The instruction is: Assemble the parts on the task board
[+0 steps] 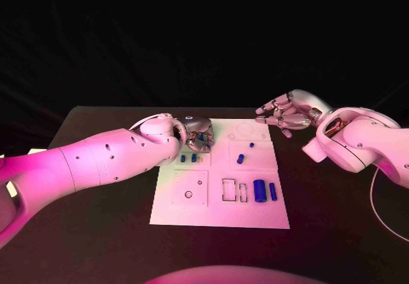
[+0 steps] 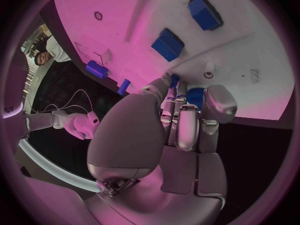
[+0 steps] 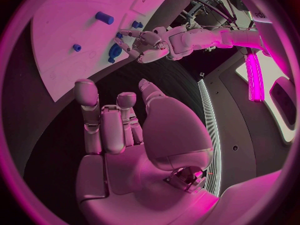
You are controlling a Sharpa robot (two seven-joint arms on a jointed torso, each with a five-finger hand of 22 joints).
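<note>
Your white board (image 1: pixel 183 207) lay mid-table with loose blue parts (image 1: pixel 259 190) on its right side. Your left hand (image 1: pixel 198 135) pinched a small blue piece (image 2: pixel 195 96) at the board's far edge (fingers crowding it). Your right hand (image 1: pixel 285 112) hovered beyond the board's far right corner, fingers apart, holding nothing.

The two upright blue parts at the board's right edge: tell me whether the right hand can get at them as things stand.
Probably yes. The right hand hovers empty off the board's far right corner, and the two upright blue parts stand uncovered on the task board; the left hand works elsewhere.

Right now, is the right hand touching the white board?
Apart. In the right wrist view, the right hand hangs with dark table between its fingers and the task board.
</note>
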